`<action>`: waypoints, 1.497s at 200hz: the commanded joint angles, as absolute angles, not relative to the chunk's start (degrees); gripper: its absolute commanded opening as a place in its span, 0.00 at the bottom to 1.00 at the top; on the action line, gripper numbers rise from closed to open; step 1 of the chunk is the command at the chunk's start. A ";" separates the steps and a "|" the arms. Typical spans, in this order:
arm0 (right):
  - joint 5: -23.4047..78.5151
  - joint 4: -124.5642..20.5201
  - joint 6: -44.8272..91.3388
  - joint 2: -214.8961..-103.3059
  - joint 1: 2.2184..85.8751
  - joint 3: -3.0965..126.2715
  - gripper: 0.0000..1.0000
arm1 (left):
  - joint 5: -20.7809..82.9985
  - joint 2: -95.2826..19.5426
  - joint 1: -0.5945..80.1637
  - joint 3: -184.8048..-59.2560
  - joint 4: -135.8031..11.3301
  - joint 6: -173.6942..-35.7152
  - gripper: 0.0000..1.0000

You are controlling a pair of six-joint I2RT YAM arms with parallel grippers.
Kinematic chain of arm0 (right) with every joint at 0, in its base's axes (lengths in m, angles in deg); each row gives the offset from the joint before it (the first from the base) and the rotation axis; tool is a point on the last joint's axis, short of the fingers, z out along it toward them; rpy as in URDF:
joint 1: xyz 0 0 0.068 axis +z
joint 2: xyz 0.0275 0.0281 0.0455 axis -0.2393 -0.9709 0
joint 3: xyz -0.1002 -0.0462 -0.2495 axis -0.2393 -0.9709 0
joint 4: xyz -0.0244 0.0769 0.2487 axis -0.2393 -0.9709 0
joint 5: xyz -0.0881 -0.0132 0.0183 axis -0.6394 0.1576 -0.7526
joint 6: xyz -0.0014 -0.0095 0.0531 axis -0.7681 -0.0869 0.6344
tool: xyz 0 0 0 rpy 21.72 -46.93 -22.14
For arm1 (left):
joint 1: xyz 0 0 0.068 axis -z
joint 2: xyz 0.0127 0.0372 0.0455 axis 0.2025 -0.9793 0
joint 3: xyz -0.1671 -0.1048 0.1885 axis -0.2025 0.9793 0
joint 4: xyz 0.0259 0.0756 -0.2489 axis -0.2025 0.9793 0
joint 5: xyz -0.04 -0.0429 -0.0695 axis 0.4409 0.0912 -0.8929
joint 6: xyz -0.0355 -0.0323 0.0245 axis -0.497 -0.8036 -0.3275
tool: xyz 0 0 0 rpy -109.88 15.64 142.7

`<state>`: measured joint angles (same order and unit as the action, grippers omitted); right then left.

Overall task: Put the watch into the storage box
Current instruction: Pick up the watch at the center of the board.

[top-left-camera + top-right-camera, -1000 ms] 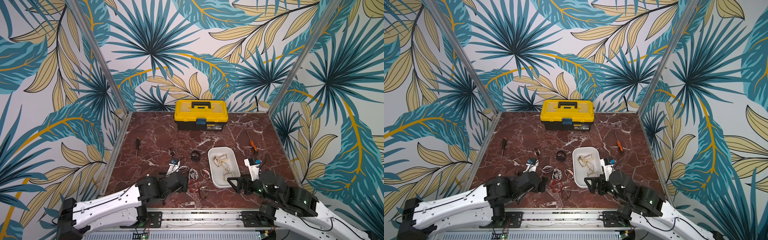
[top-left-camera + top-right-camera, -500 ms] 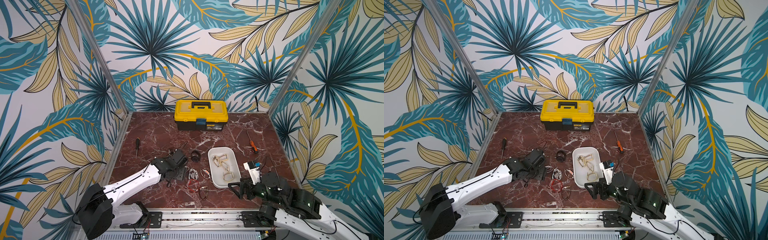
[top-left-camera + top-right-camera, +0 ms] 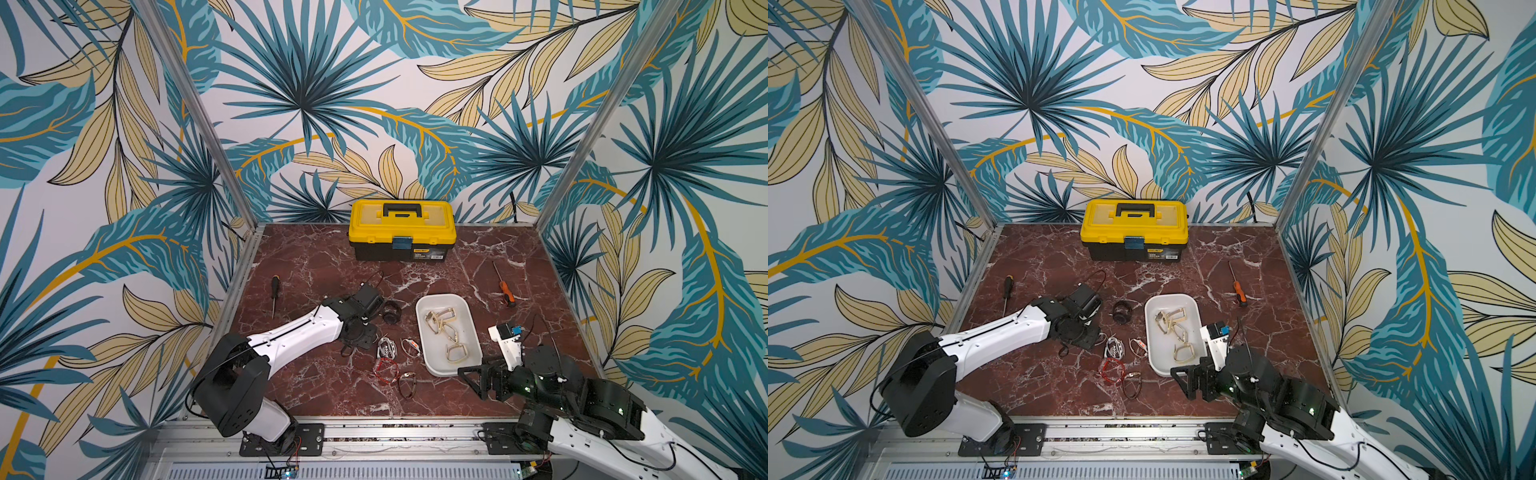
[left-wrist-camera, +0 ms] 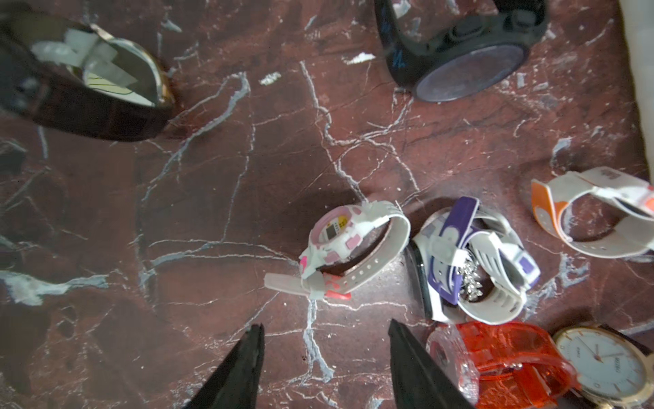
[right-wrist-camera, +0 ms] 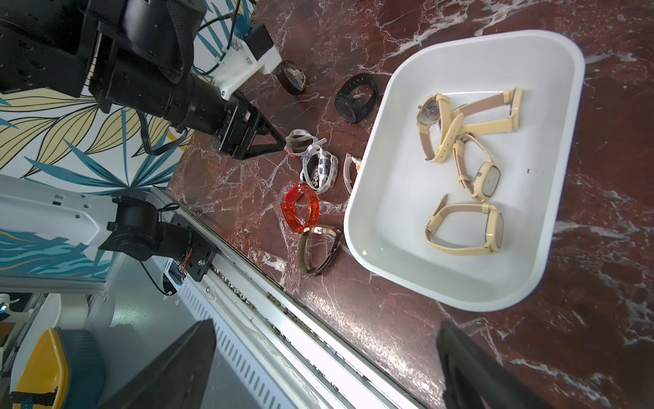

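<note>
On your left, the left gripper hangs over the cluster of loose watches on the marble table. In both top views the wrist hides its fingers. Both wrist views show them: partly open, nothing between them, tips just short of the watch, the pink-and-white one lying on the marble. You cannot tell whether a tip touches its strap. A second ago that arm sat folded by the front rail with its fingers wide; it has since reached out and narrowed them. To the right, the storage box holds beige watches, which are sharpest in the right wrist view. Rightmost, the right gripper hangs near the box's front corner, spread wide and empty, and has eased back a little.
</note>
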<state>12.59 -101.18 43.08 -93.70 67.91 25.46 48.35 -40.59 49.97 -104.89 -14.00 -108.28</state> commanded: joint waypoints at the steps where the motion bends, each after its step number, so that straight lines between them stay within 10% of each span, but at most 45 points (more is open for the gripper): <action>1: 12.08 -102.28 42.08 -92.98 68.17 24.47 1.00 | 49.33 -40.50 49.26 -105.62 -15.22 -107.19 0.58; 299: 8.80 -103.07 43.40 -92.38 68.12 24.29 1.00 | 48.27 -45.43 47.89 -106.47 -17.23 -106.37 0.15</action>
